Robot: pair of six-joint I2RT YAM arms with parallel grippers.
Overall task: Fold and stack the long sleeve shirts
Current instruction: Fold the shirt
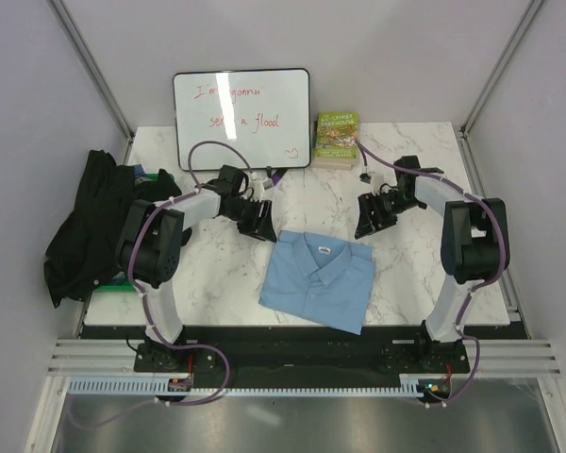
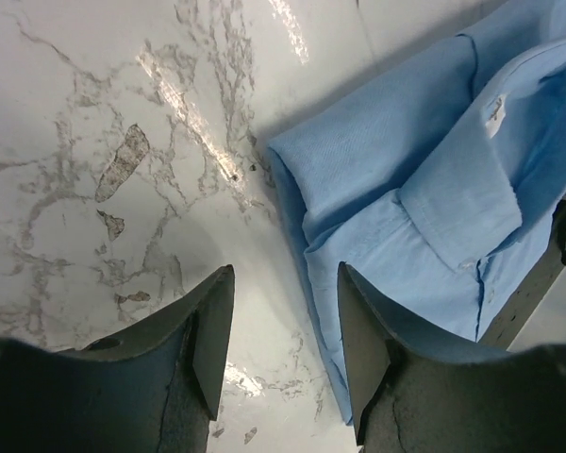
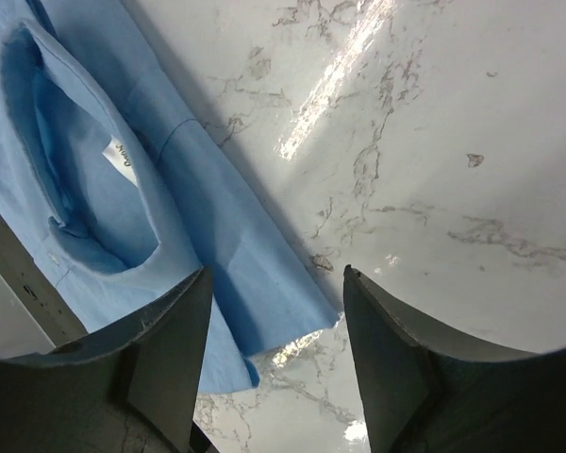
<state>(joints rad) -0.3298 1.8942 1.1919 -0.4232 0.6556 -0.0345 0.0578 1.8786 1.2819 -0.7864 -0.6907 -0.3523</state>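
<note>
Blue shirt (image 1: 318, 281) lengthwise near-to-far, collar (image 1: 324, 252) away, perhaps slightly skewed.

Soft cloth on a glossy marbled table (image 2: 94, 113)
Under the left claw (image 2: 285, 274) the white, grey-veined top shines with glare; just right of its matt dark fingers (image 2: 212, 340) the blue shirt (image 2: 406, 170) is smooth woven cloth. Well left of the claw, the black shirt (image 1: 90, 226) is limp and matt.

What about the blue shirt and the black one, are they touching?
Apart. The top external view shows bare table between the blue shirt and the black shirt.
</note>
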